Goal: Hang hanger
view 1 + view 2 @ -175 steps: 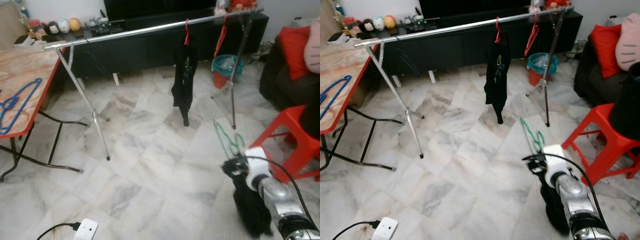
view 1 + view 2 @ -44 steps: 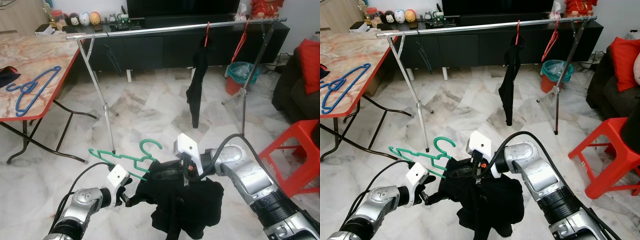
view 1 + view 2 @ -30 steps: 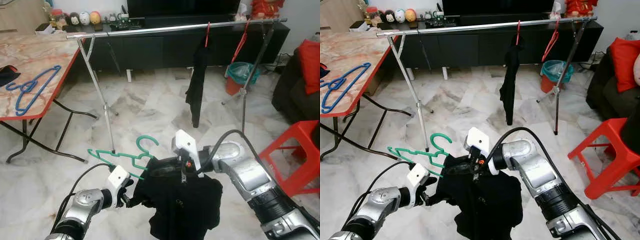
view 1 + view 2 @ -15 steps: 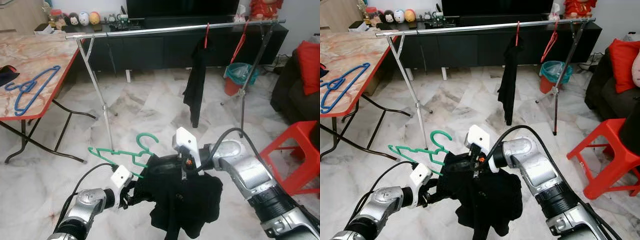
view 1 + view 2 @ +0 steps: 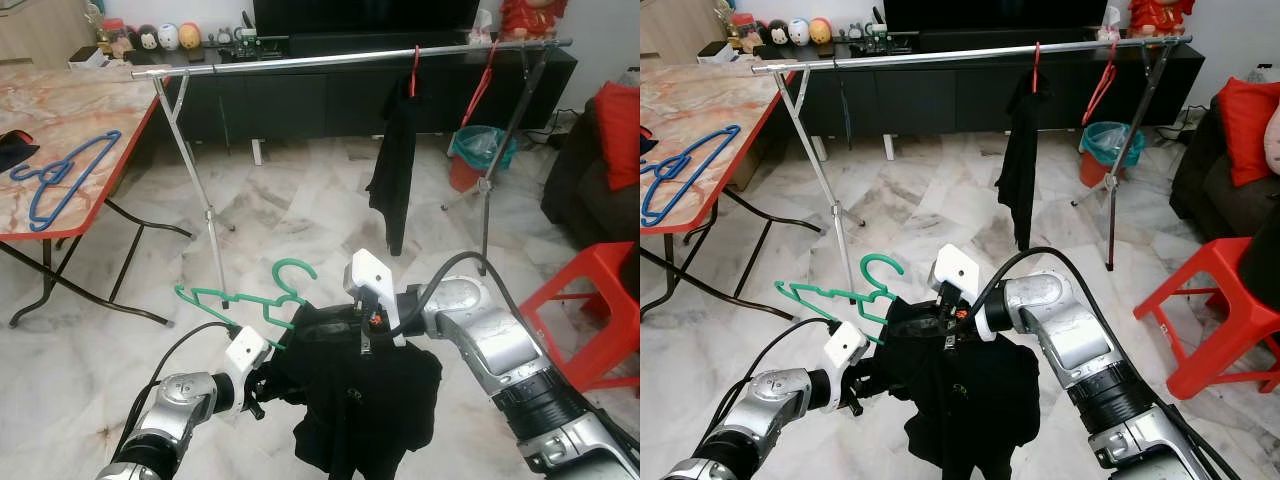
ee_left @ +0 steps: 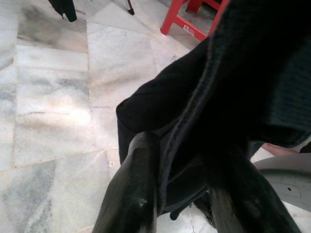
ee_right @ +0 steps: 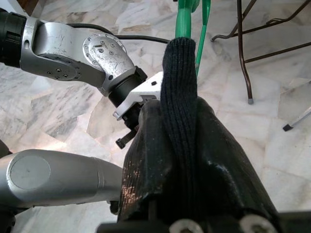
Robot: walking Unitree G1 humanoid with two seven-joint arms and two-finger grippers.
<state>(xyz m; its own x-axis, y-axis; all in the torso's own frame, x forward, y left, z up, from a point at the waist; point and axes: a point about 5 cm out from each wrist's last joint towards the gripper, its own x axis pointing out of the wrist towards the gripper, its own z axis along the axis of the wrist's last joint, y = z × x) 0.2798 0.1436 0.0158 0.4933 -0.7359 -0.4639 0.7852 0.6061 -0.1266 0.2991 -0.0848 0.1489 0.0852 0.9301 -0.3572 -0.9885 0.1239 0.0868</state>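
A green hanger (image 5: 245,300) sticks up out of a black garment (image 5: 365,405) held low in front of me, above the marble floor. My left gripper (image 5: 272,372) is open around the garment's left side, and black cloth runs between its fingers (image 6: 133,194). My right gripper (image 5: 325,335) is shut on the garment's ribbed edge (image 7: 180,97), just below the green hanger (image 7: 190,19). The silver clothes rail (image 5: 340,58) stands further ahead. It carries another black garment (image 5: 395,170) on a red hanger and a bare red hanger (image 5: 482,80).
A marble-topped table (image 5: 100,110) with a blue hanger (image 5: 60,175) stands at the left. The rail's legs (image 5: 210,230) stand ahead on the floor. A red stool (image 5: 590,300), a dark sofa with a red cushion (image 5: 620,120) and a teal bin (image 5: 478,140) are at the right.
Since six seconds ago the view has turned toward the rail and the left gripper has come to the garment. Over the last second the hanger rose slightly and the cloth hangs lower.
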